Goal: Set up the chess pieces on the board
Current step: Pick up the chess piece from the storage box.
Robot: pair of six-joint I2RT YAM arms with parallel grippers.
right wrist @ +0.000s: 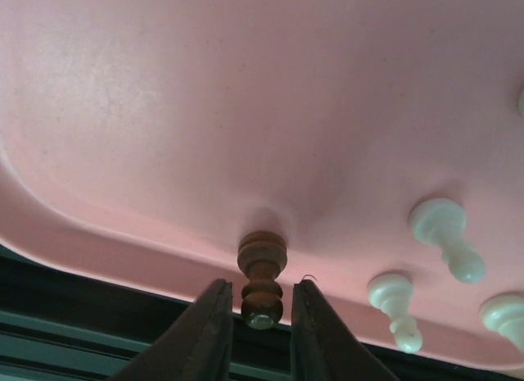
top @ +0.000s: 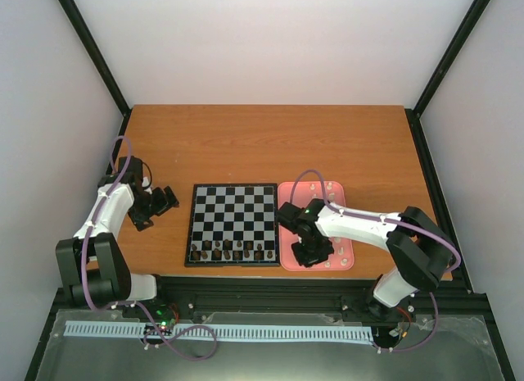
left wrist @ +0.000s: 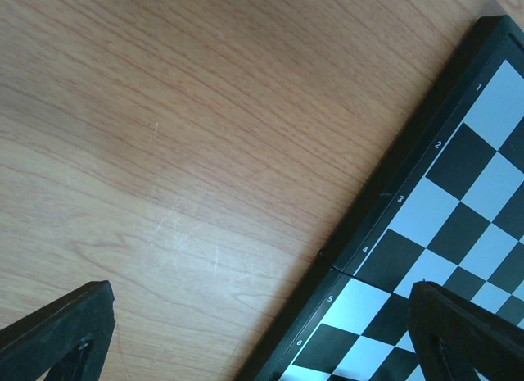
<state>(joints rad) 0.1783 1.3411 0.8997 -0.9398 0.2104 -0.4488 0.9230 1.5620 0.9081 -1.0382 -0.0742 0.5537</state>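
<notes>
board [top: 233, 221]: black and pale grey checks, black border
dark pieces [top: 233, 251] on board: dark brown
tray [right wrist: 246, 94]: plain pink
brown piece [right wrist: 262, 274]: reddish brown
white pieces [right wrist: 442, 229]: cream
table [top: 262, 143]: orange-brown wood grain

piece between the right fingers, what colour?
The piece is reddish brown, like turned wood. The right wrist view shows it best.

Open wooden table [top: 262, 143] stretches beyond the board [top: 233, 213] and the pink tray [top: 334, 188]. A bare strip of wood lies between the left gripper [top: 157, 207] and the board's left edge. Dark pieces [top: 229, 251] crowd the board's near rows. By the tray's near rim, the right gripper [right wrist: 260, 289] flanks a brown pawn [right wrist: 262, 266] with slim gaps either side. White pieces [right wrist: 442, 233] lie close beside it.
</notes>
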